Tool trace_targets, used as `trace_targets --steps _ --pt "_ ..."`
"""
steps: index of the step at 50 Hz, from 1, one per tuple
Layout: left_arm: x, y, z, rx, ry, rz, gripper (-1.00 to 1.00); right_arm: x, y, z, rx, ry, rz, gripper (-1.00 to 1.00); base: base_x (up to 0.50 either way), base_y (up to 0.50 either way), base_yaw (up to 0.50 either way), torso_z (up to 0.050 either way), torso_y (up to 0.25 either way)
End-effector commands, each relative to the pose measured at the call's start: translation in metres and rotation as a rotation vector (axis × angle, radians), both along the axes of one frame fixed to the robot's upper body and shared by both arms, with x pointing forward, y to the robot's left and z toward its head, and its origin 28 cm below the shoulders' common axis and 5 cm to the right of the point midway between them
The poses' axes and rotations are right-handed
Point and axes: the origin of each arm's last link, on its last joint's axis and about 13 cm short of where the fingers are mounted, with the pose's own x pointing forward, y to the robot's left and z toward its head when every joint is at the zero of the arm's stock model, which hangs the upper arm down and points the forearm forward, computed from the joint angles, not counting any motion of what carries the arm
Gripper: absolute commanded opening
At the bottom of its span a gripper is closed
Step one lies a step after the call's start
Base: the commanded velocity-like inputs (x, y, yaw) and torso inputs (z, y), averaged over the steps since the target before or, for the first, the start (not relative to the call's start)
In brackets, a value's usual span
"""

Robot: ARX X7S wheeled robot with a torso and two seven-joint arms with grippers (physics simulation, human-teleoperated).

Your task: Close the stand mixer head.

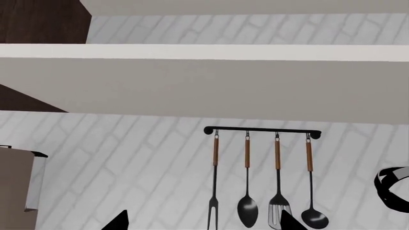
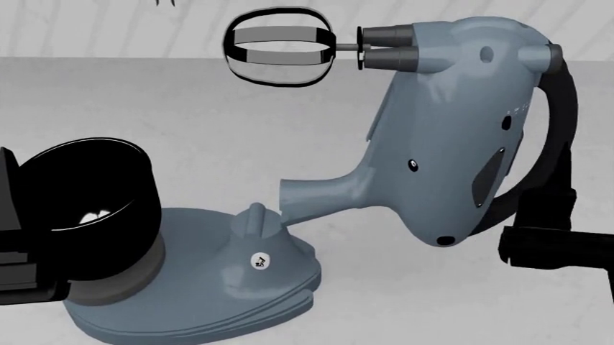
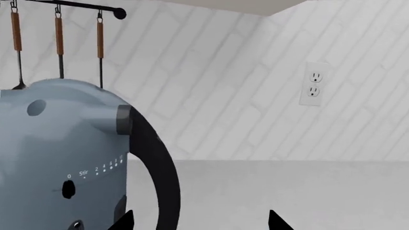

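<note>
The stand mixer head (image 2: 451,122) is tilted up over its base (image 2: 221,287) near the table's front edge. Right gripper (image 3: 199,221) fingers apart beside the handle band (image 3: 160,167); left gripper (image 1: 203,221) fingers apart.
</note>
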Motion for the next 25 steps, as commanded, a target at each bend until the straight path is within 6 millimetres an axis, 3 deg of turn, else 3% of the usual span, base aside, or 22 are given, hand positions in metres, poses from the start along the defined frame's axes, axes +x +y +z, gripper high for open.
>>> trace_targets --steps 1,11,25 --pt "0.005 0.002 -0.007 0.019 0.079 0.027 1.00 0.023 -0.002 -0.001 -0.020 0.091 0.013 1.00 0.00 0.00 0.00 0.000 0.000" --pt "0.005 0.003 -0.006 0.016 0.079 0.023 1.00 0.048 0.003 0.010 -0.051 0.192 0.029 1.00 0.00 0.00 0.00 0.000 0.000" --pt "0.007 0.004 -0.007 0.018 0.081 0.023 1.00 0.063 0.002 0.028 -0.064 0.209 0.015 1.00 0.00 0.00 0.00 0.000 0.000"
